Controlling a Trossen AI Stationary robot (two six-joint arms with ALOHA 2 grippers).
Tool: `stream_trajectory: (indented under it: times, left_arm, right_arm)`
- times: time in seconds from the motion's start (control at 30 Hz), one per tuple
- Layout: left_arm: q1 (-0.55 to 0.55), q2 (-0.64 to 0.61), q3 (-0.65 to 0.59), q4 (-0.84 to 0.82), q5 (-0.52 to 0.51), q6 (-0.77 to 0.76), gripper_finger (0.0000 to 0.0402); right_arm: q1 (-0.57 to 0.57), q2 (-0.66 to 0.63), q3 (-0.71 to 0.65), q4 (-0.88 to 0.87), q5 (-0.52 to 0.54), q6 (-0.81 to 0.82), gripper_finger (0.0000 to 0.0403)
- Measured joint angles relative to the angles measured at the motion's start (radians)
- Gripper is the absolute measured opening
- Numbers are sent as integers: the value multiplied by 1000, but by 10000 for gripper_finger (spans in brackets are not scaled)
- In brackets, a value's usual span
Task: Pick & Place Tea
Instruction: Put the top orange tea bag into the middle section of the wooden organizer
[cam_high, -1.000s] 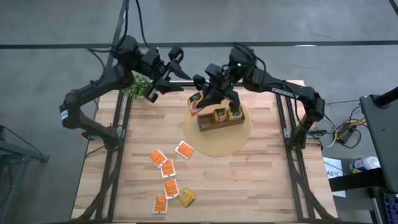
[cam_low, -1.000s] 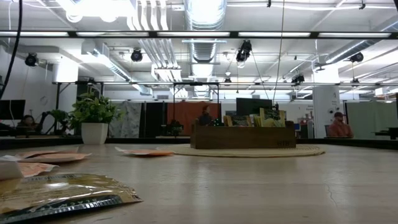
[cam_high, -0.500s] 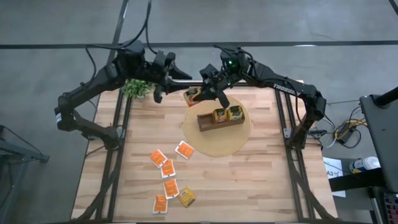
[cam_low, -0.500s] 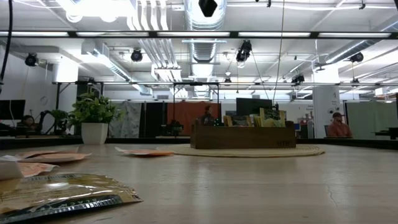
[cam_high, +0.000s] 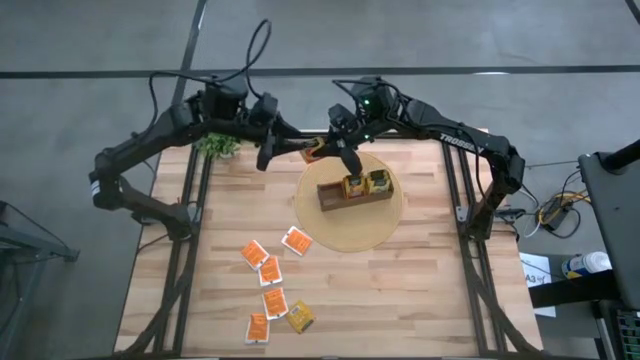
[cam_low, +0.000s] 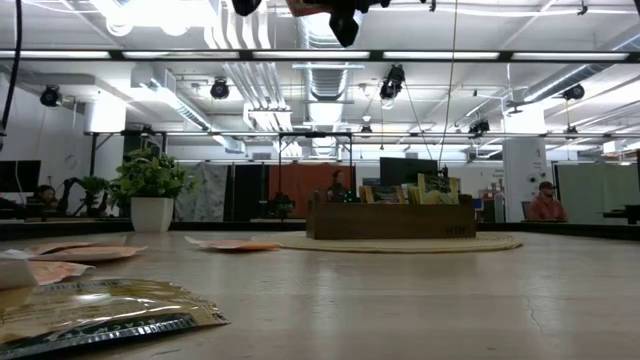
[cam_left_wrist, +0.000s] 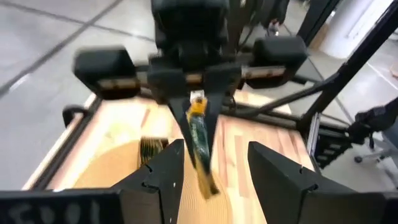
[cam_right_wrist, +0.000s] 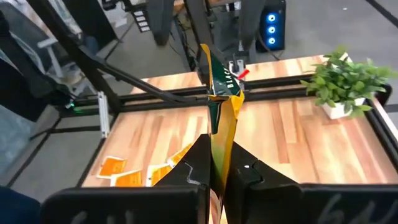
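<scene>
Low view: both grippers cut off by top edge. Left wrist view: right gripper (cam_left_wrist: 198, 93) blurred; held tea sachet (cam_left_wrist: 200, 140) label unreadable. Box (cam_high: 354, 190) contents too small to identify.

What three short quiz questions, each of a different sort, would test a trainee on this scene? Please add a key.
1. True or false: the right gripper is shut on a yellow sachet, held up in the air.
2. Choose one. The wooden box stands on: A) the round mat; B) the bare table top; C) a plant pot.
3. Fill the gap: in the high view, ___ loose sachets lie flat on the table, apart from the box.

Key: 1 true; 2 A; 3 six.
</scene>
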Motion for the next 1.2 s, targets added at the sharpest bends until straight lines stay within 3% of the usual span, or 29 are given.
stream_trajectory:
  times: [0.9,1.2]
  left_arm:
    - [-54,99,93,-110,-167,63,171]
    - [-64,112,99,-124,-164,72,120]
  right_arm:
    - [0,0,0,-50,15,-29,13]
    - [0,0,0,-45,15,-34,13]
